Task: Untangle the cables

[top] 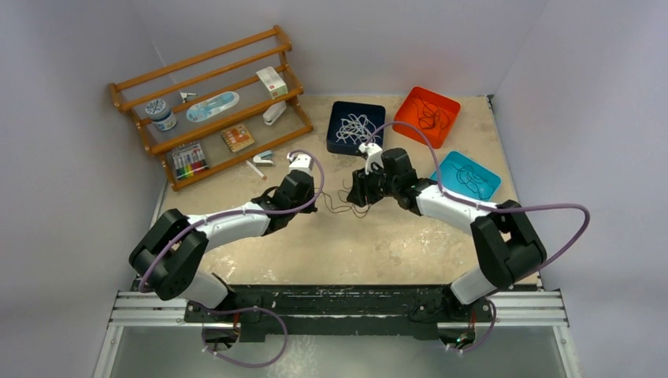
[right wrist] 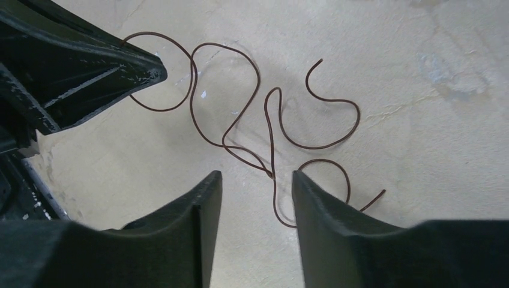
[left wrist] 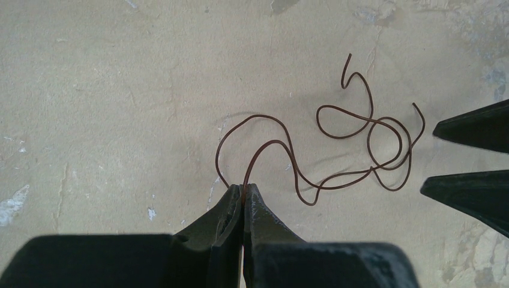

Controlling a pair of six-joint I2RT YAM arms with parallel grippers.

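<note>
- A brown cable (left wrist: 336,129) is pinched at one bend by the left gripper (left wrist: 243,192), which is clenched at the very tips.
- The rest of the cable is spread loose on the table (left wrist: 90,90), looping toward 2 o'clock of that pinch.
- The right gripper (right wrist: 257,183) is released, with its jaws set either side of a strand crossing and nothing held.
- Whether one strand or two are crossed cannot be told.
- Risk: both strands could be caught if the right jaws are closed on the crossing, so the tangle would be dragged whole.
- Risk: the loops could be cinched tighter if a pull is made before they are opened.
- Risk: the thin cable could be slipped out of the tip-only pinch.
</note>
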